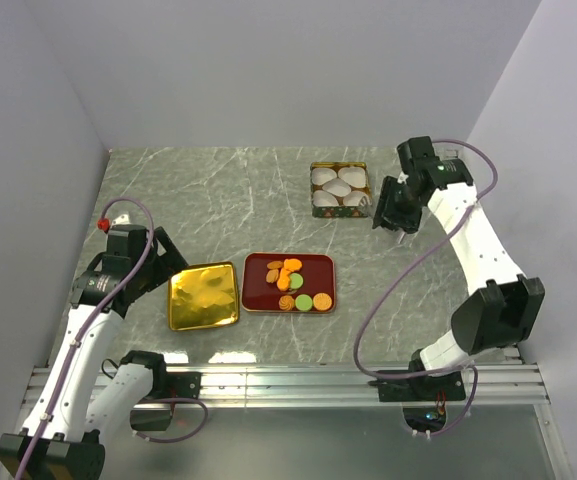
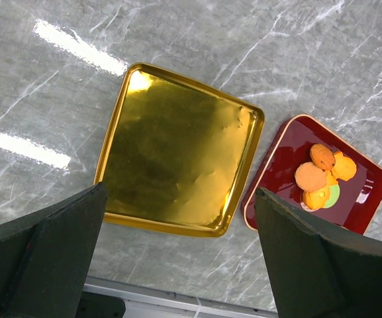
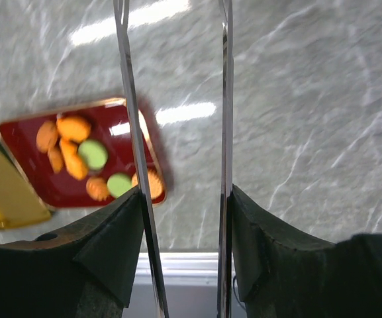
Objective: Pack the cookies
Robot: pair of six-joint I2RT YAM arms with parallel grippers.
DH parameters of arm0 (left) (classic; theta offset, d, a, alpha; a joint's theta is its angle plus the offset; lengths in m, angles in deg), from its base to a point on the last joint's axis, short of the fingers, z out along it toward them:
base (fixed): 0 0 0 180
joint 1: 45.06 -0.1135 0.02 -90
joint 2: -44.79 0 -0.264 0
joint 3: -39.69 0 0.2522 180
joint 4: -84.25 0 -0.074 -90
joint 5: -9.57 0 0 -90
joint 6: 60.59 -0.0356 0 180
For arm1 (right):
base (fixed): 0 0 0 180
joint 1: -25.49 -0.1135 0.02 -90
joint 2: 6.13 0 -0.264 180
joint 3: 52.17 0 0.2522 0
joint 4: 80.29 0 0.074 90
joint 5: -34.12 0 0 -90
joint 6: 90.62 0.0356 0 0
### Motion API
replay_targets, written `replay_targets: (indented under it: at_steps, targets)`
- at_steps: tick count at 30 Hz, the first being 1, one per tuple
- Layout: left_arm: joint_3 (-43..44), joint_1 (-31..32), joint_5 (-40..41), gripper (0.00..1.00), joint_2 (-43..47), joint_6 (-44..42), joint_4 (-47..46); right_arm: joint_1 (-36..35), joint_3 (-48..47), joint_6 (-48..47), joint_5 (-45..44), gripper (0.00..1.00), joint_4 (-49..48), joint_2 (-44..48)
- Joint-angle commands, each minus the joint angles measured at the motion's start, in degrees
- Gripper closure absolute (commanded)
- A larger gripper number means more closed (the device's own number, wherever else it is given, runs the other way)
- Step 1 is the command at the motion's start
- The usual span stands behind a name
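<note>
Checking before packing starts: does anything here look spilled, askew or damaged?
Nothing spilled or damaged. The cookies all sit on the red tray, a few heaped over each other. The gold tray beside it lies slightly turned, not square with it. The right gripper holds empty metal tongs.

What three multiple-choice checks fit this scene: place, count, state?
1. The glossy gold square tray lies: A) left of the dark red rectangular tray B) right of it C) on it.
2. Light green round cookies on the red tray: A) none B) two C) five.
3. Left tool: A) open, empty B) shut C) holding a cookie.
Answers: 1A, top view shows gold tray left, beside it; 2B, two green among orange ones; 3A, jaws wide apart, nothing held.
</note>
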State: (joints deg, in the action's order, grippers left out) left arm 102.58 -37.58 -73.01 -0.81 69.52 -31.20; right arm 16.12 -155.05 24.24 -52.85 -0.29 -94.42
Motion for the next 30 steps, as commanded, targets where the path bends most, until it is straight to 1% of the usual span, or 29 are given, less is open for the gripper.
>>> replay_targets:
  at_steps: [1, 7, 12, 13, 14, 15, 16, 17, 18, 19, 20, 21, 23, 26, 30]
  targets:
    - [0.3, 0.1, -0.1, 0.00, 0.2, -0.2, -1.2, -3.7, -1.3, 0.7, 0.5, 0.43, 2.6, 4.7]
    - [2.2, 0.1, -0.5, 0.01, -1.1, -1.4, -0.9, -11.9, -1.2, 2.6, 0.1, 0.43, 4.3, 7.2]
    - [7.1, 0.1, -0.7, 0.01, -2.4, -2.5, -2.0, -17.7, 0.5, 4.5, -0.8, 0.38, 2.8, 9.5]
    - [7.7, 0.1, 0.2, 0.01, -2.2, -2.5, -2.4, -19.7, 0.8, 5.1, -0.8, 0.38, 2.8, 9.9]
    - [8.3, 0.2, 2.1, 0.01, -2.1, 0.0, -1.9, -20.8, 0.7, 5.4, -1.0, 0.37, 2.9, 10.0]
    - [9.2, 0.2, 7.3, 0.01, -2.7, 1.3, 0.3, -21.8, 0.6, 5.9, -1.3, 0.37, 3.0, 10.0]
    - [9.4, 0.2, 9.8, 0.01, -3.3, 2.8, 1.8, -23.9, 0.3, 6.0, -2.1, 0.37, 3.4, 10.1]
    - [10.0, 0.2, 13.1, 0.01, -3.9, 7.0, 4.4, -25.1, 0.1, 6.2, -2.4, 0.36, 3.5, 10.2]
    - [10.4, 0.2, 15.6, 0.01, -4.9, 8.0, 6.4, -26.0, 0.0, 6.7, -2.8, 0.36, 3.8, 10.2]
    - [10.4, 0.0, 13.7, 0.00, -5.0, 7.3, 4.5, -26.9, -0.2, 6.9, -2.9, 0.36, 4.2, 10.3]
    - [9.4, 0.0, 11.3, 0.01, -4.2, 3.8, 2.6, -28.8, -0.2, 7.0, -4.2, 0.36, 4.4, 10.2]
    - [9.3, 0.0, 8.6, 0.01, -4.1, 3.6, 1.6, -29.6, -0.1, 7.4, -4.5, 0.36, 4.5, 10.3]
    - [9.1, 0.0, 8.3, 0.01, -4.7, 3.6, 0.6, -32.2, 0.4, 7.6, -5.5, 0.35, 4.8, 10.4]
    - [8.7, -0.1, 10.0, 0.01, -5.6, 2.6, 0.7, -34.3, 1.5, 7.8, -6.9, 0.35, 5.0, 10.4]
    - [7.1, 0.0, 5.3, 0.01, -6.4, -1.0, -2.3, -36.9, 3.8, 8.1, -6.8, 0.35, 3.8, 10.9]
